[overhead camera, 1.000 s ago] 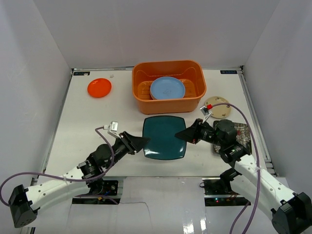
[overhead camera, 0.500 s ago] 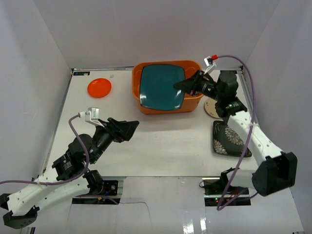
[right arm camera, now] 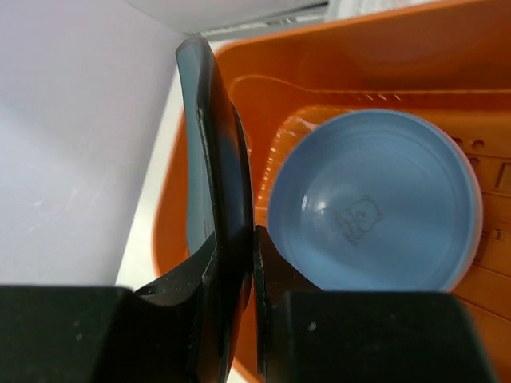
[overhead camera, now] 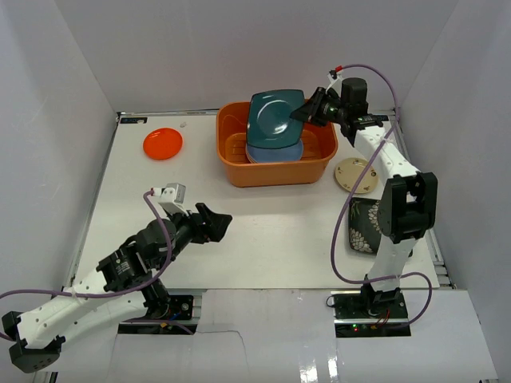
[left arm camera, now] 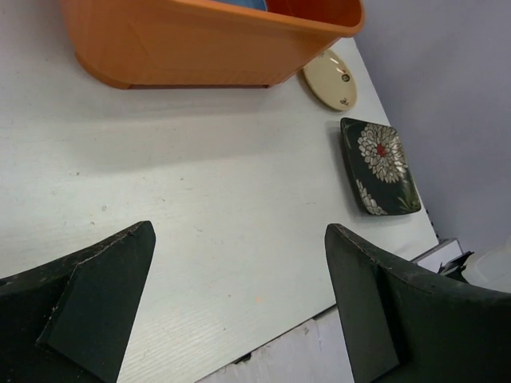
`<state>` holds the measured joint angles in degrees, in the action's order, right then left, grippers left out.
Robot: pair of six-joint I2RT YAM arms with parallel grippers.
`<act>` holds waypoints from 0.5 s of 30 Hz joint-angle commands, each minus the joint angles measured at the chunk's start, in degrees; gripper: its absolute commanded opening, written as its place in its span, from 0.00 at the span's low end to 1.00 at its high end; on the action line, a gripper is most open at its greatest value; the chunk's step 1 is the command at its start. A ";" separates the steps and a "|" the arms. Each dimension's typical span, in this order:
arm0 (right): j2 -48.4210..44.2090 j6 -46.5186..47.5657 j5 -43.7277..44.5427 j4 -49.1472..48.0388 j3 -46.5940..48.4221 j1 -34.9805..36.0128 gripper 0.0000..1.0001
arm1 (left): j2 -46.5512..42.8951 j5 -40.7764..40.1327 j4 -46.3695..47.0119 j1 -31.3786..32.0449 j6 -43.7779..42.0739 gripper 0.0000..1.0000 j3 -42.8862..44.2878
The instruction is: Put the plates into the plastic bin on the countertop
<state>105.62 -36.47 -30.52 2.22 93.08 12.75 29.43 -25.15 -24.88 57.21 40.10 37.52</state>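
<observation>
Now, teal plate (overhead camera: 274, 118) tilted over the bin (overhead camera: 275, 172), pinched by its rim.
Top: my right gripper (overhead camera: 307, 109) holds it; hard, glossy, likely slippery. Left wrist: my left gripper (left arm camera: 238, 231) gapes, empty. Right wrist: fingers (right arm camera: 279, 275) clamp its thin edge above the blue plate (right arm camera: 375, 199).

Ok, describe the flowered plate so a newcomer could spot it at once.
Start at the orange bin at the back of the white table. Right of it lies a round beige plate; next, toward the near edge, lies the flowered plate. It is square and black with white flowers, unlike its pale round neighbour.
</observation>
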 commanded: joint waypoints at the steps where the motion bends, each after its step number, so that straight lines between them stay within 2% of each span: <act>1: 2.11 1.57 -2.61 1.55 7.99 -0.01 0.08 | 0.80 -0.43 -0.78 0.36 -0.46 0.98 -1.13; 9: 7.49 3.86 -0.85 5.78 8.08 -0.01 0.08 | 3.61 1.68 0.36 0.27 0.68 0.98 -2.45; 15: 11.18 5.18 -1.56 8.15 8.70 -0.01 0.13 | 5.72 3.43 3.00 0.27 1.30 0.98 -3.59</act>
<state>117.67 -31.42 -28.86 13.69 97.73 12.82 34.46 -23.31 -23.99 57.21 40.95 34.74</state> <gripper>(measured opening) 0.194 0.979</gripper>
